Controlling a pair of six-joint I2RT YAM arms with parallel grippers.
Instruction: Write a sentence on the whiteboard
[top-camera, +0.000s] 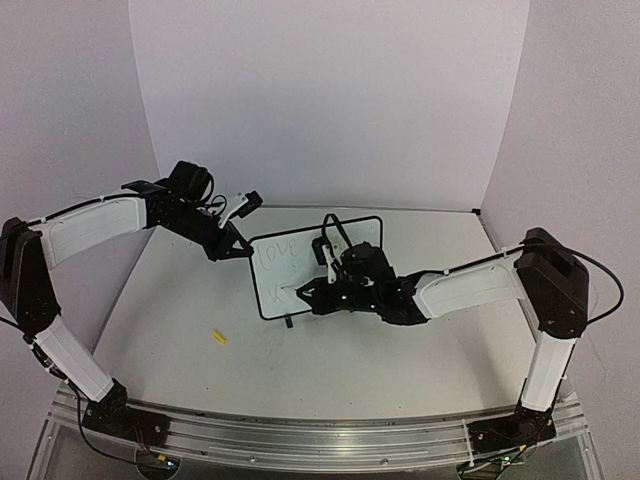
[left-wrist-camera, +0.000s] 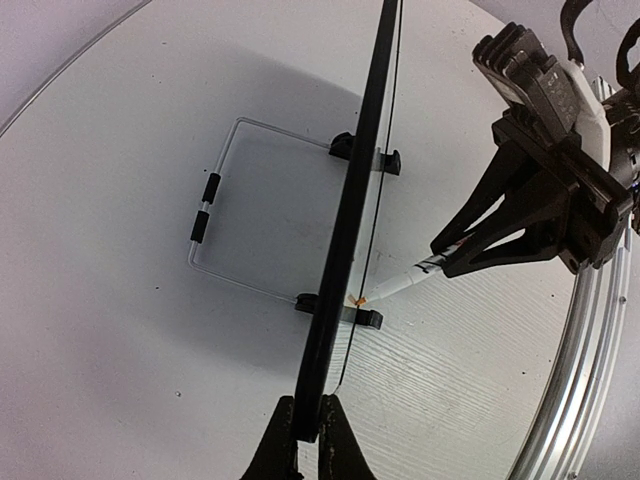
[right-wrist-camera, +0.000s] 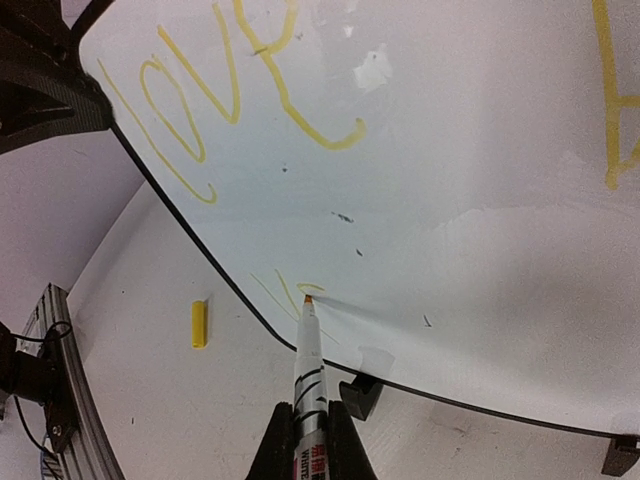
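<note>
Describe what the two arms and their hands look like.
Both arms are alike: the left arm and right arm have white shell links between black joints. A thin black cable loops beside the right one. The left hand and right hand are black and tapered; the right shows triangular cut-outs.

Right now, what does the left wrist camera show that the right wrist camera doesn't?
Only the left wrist view: the whiteboard seen edge-on, the left gripper shut on its frame, and the wire stand behind it.
Only the right wrist view: the board's face with the yellow sentence, which opens with "love", and a small yellow piece lying off the board.
Both: the marker in the right gripper, its tip on the board.
</note>
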